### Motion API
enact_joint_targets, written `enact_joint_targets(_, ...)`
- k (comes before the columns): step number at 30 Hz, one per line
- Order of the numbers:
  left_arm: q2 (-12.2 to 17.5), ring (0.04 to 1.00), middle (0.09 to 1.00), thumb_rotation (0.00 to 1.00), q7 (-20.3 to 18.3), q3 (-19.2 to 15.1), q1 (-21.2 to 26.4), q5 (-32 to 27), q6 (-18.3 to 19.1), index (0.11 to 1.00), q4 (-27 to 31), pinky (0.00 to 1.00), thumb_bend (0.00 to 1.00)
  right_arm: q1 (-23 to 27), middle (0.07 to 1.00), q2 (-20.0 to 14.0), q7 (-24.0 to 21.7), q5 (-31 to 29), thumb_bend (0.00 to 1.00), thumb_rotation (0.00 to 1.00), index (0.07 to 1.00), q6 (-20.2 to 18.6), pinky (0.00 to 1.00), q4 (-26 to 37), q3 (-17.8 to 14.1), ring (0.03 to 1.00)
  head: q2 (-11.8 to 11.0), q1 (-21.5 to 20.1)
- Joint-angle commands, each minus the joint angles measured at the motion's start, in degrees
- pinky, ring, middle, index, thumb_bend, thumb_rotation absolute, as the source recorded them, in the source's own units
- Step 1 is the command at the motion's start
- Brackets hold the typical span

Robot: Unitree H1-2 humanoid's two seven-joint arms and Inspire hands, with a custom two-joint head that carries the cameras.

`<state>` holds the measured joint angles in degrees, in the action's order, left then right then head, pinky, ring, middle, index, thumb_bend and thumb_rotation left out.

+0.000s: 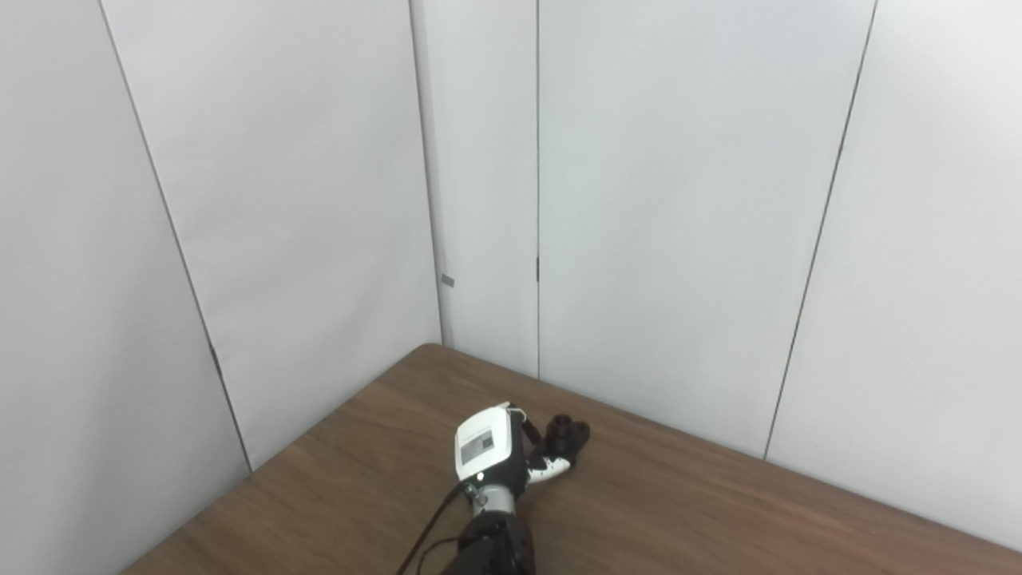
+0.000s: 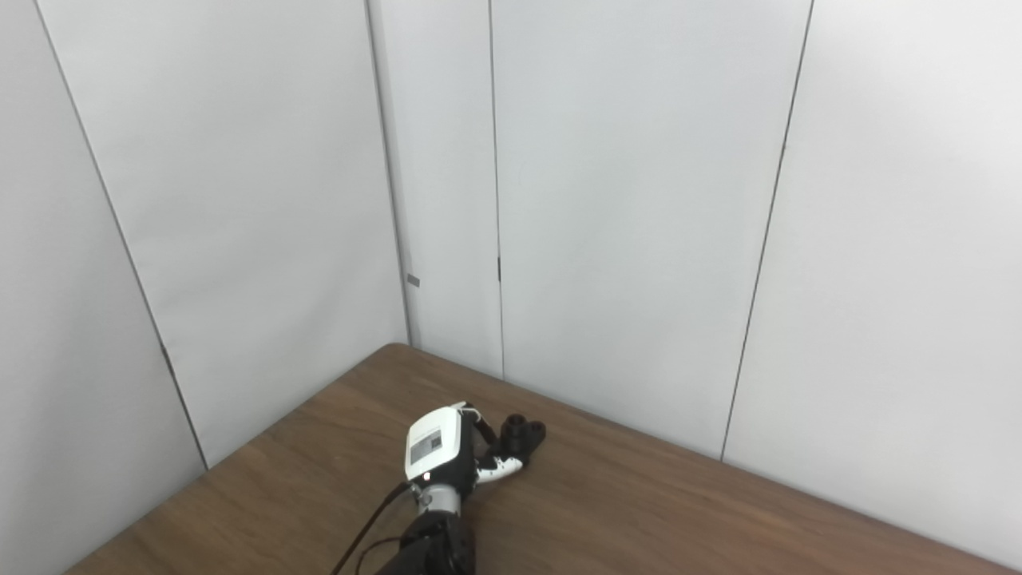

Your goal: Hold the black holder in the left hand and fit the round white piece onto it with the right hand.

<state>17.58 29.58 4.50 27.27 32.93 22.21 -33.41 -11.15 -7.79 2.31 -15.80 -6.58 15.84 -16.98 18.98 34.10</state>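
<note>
The left hand (image 1: 499, 451) is held above the counter (image 1: 718, 495), its fingers (image 1: 555, 467) touching the black holder (image 1: 568, 433) at their far right; closure unclear. The white piece and right hand are out of view.

Black holder (image 1: 568, 434) in left hand (image 1: 511, 454)

Left hand (image 2: 447, 455) grips black holder (image 2: 523, 435) above table (image 2: 679, 511)
</note>
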Motion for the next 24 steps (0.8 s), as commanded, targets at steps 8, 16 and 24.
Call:
enact_joint_targets(8,2.5,0.865,0.834,0.05,-10.7,6.4,-2.9,2.1,2.0,0.482,8.4,0.76,0.52,-0.7,0.948,0.8,0.2,0.1,0.35,0.6,0.895,0.9,1.0,1.9,0.3,0.978,0.9,-2.5)
enact_joint_targets(16,3.4,0.896,0.869,0.05,-18.4,9.1,-3.2,4.1,4.4,0.481,16.3,0.84,0.52,-1.0,0.977,1.1,0.4,-0.3,0.29,0.64,0.919,-0.2,1.0,3.3,0.8,1.0,2.0,-5.0)
enact_joint_targets(24,4.5,0.913,0.876,0.05,-22.6,11.5,-5.4,3.3,-2.5,0.48,22.3,0.87,0.52,-2.0,0.968,1.3,0.8,0.2,0.34,0.63,0.921,-1.2,1.0,5.2,1.4,0.998,3.8,-8.6)
